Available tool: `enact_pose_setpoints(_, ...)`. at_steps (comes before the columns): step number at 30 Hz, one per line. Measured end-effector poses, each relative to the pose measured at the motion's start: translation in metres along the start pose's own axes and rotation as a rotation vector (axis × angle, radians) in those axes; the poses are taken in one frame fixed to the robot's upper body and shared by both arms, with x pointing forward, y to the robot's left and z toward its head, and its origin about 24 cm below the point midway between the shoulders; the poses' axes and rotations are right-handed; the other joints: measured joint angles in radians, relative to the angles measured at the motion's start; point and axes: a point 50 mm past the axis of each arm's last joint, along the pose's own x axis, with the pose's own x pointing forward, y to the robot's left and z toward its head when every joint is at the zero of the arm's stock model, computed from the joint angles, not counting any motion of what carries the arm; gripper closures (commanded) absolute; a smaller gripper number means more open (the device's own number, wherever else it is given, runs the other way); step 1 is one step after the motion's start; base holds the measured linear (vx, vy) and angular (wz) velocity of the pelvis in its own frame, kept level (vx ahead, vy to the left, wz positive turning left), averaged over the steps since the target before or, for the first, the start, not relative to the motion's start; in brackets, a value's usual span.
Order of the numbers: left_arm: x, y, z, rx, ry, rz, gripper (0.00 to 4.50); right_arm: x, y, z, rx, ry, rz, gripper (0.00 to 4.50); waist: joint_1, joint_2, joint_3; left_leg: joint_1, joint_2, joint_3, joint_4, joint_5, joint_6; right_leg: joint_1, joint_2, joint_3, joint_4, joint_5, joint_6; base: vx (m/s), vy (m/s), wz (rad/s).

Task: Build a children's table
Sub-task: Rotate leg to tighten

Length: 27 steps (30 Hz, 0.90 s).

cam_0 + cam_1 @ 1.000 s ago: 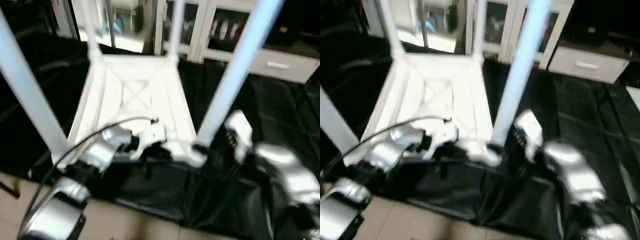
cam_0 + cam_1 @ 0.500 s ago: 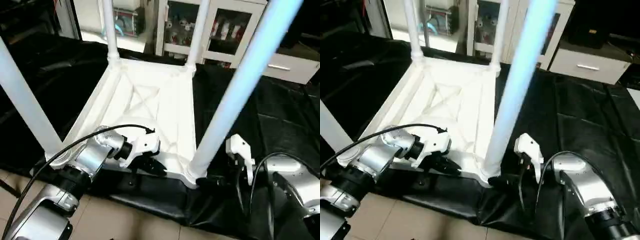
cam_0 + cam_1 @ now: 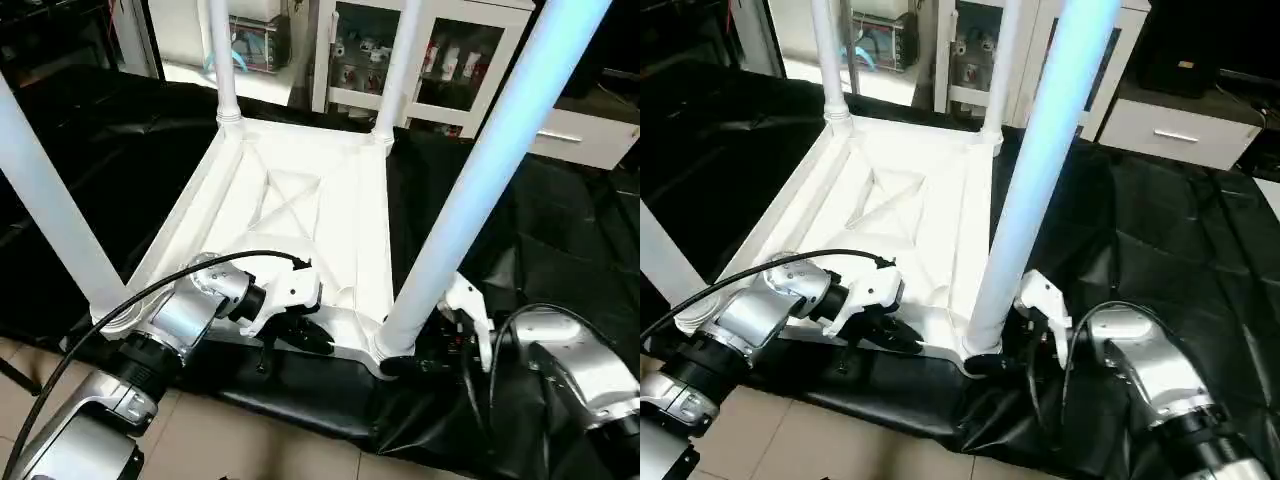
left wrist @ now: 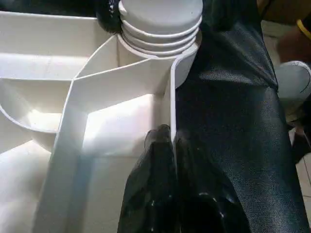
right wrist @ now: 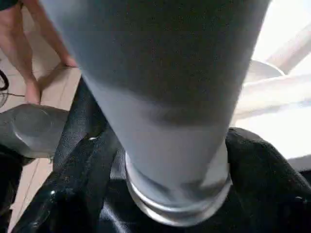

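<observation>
The children's table lies upside down on a black cloth, its white X-ribbed tabletop (image 3: 300, 200) facing up. Four white legs stand in the corner sockets: near left (image 3: 50, 210), near right (image 3: 470, 190), far left (image 3: 222, 60) and far right (image 3: 397, 60). My left gripper (image 3: 318, 342) is shut, its black fingertips (image 4: 163, 141) resting against the tabletop's near rim close to the near right socket. My right gripper (image 5: 175, 141) is at the foot of the near right leg. One black finger (image 5: 82, 194) presses each side of its ribbed end.
The black cloth (image 3: 540, 220) covers the floor around the table, with tan floor (image 3: 250, 450) at the near edge. Glass-door cabinets (image 3: 440, 60) and a white drawer unit (image 3: 590, 135) stand behind. A person's bare legs (image 5: 29, 58) are nearby. A black cable (image 3: 150, 290) arcs over my left forearm.
The camera has steadied. My right gripper has moved left to the foot of the near right leg, and its fingers have drawn in around it. The left gripper stays at the rim.
</observation>
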Motion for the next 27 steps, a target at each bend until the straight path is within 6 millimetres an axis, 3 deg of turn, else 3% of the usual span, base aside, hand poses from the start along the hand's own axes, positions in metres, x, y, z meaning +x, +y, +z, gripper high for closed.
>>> enact_pose_setpoints(8, 0.002, 0.0, 0.0, 0.0, 0.008, 0.006, 4.5, -0.001, -0.003, -0.002, -0.013, 0.011, 0.007, 1.81, 0.017, -0.005, -0.001, 0.002, 0.0, 0.0, 0.003, 0.0, 0.0, 0.0, 0.0, 0.001, 0.004, 0.0, 0.0, 0.0, 0.0, 0.0)
enact_pose_setpoints(16, 0.002, -0.001, -0.001, 0.004, 0.003, 0.014, 4.5, -0.001, -0.004, -0.004, -0.021, 0.011, 0.011, 1.88, 0.017, -0.01, 0.0, 0.006, 0.0, 0.001, 0.003, 0.0, 0.0, 0.0, -0.001, 0.003, 0.011, -0.003, 0.004, 0.0, 0.0, 0.0)
enact_pose_setpoints(19, 0.002, 0.005, -0.003, -0.024, -0.011, 0.081, 4.5, 0.005, -0.011, -0.006, 0.022, -0.027, -0.063, 1.88, 0.016, -0.012, 0.0, 0.008, 0.0, 0.001, 0.003, 0.0, -0.001, 0.006, -0.001, 0.004, 0.012, -0.002, 0.003, 0.0, 0.0, 0.0)
enact_pose_setpoints(25, 0.011, 0.027, 0.001, -0.113, -0.034, 0.302, 4.5, 0.019, -0.04, -0.003, 0.2, -0.128, -0.443, 1.89, -0.033, -0.016, 0.004, 0.012, -0.001, -0.013, 0.004, 0.001, -0.003, 0.009, 0.0, -0.002, 0.005, -0.004, 0.007, -0.03, -0.003, -0.03)
enact_pose_setpoints(27, 0.016, 0.033, 0.004, -0.14, -0.032, 0.354, 4.5, 0.025, -0.046, -0.001, 0.249, -0.151, -0.54, 1.89, -0.038, -0.016, 0.004, 0.012, -0.002, -0.019, 0.004, 0.001, -0.003, 0.011, 0.002, -0.004, 0.001, -0.004, 0.007, 0.0, 0.0, 0.0)
